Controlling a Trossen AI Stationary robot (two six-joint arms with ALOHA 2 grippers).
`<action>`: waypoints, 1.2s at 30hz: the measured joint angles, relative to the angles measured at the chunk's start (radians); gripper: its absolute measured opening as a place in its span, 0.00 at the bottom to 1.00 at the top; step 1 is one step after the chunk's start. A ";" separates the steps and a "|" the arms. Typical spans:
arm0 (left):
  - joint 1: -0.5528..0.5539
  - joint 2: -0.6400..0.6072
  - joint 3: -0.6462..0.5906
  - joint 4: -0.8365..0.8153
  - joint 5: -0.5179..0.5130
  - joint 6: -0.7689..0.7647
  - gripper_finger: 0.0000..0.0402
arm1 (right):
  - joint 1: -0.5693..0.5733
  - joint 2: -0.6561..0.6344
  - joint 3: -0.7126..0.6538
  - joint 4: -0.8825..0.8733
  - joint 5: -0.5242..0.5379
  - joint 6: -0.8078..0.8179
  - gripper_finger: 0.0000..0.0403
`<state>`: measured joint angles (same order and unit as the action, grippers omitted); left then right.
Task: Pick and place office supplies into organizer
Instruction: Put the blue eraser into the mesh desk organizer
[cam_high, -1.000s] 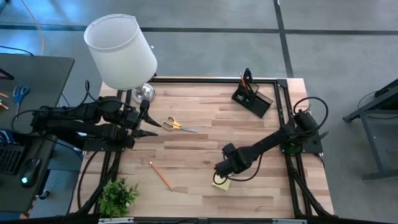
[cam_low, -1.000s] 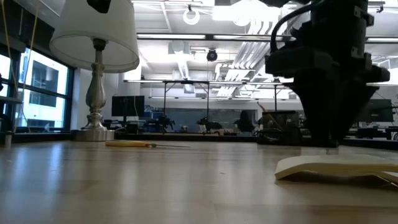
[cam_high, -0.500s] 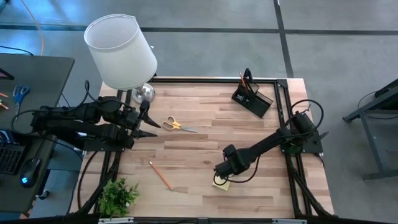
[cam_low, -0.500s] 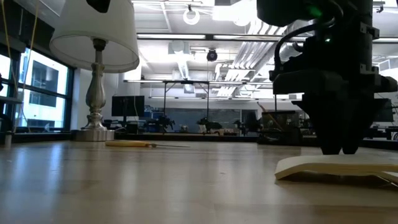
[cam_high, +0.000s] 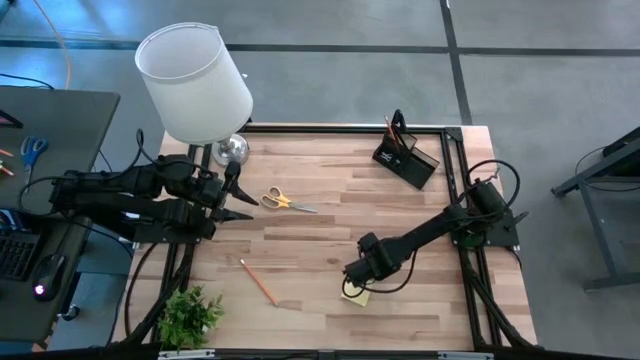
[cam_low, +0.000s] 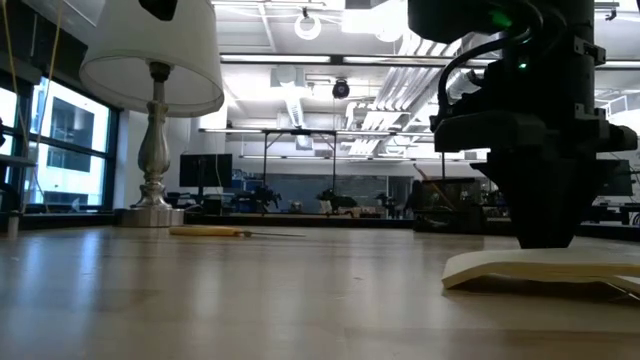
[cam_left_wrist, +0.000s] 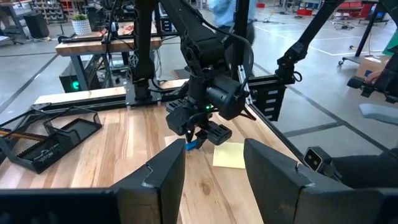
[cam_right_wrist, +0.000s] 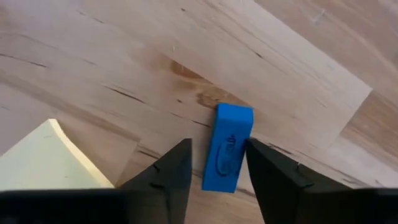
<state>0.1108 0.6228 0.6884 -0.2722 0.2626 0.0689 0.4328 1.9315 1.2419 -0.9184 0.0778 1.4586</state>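
Observation:
My right gripper (cam_high: 352, 283) (cam_right_wrist: 217, 180) is open and points down at the table's near right part. Its fingers stand on either side of the small blue eraser (cam_right_wrist: 229, 148) (cam_left_wrist: 193, 145), which lies flat on the wood; a gap shows beside one finger. The yellow sticky-note pad (cam_high: 356, 296) (cam_low: 540, 268) lies flat just beside it. The yellow-handled scissors (cam_high: 285, 201) and an orange pencil (cam_high: 258, 281) lie on the table's left half. The black organizer (cam_high: 405, 158) stands at the far right with pens in it. My left gripper (cam_high: 245, 203) (cam_left_wrist: 214, 180) waits open at the left edge.
A white lamp (cam_high: 195, 85) stands at the far left corner, its base (cam_low: 153, 214) on the wood. A small green plant (cam_high: 190, 315) sits at the near left corner. Bare wood lies between the scissors and the right gripper. A black frame (cam_high: 455, 200) edges the table.
My right gripper has sunk a little toward the table and shifted slightly toward the near edge, ending beside the sticky-note pad. The pad, scissors and pencil have stayed where they were.

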 joint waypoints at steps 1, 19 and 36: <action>0.000 0.000 0.000 0.000 0.000 0.000 0.38 | 0.000 0.003 0.000 0.000 -0.002 0.000 0.34; 0.000 0.000 0.000 0.001 0.000 0.000 0.38 | -0.006 0.007 0.000 0.008 0.001 -0.010 0.23; 0.000 0.000 0.000 0.016 -0.001 0.001 0.38 | -0.403 -0.057 0.171 -0.124 0.187 -0.532 0.23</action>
<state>0.1108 0.6231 0.6884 -0.2560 0.2621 0.0700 0.0300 1.8744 1.4128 -1.0422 0.2650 0.9268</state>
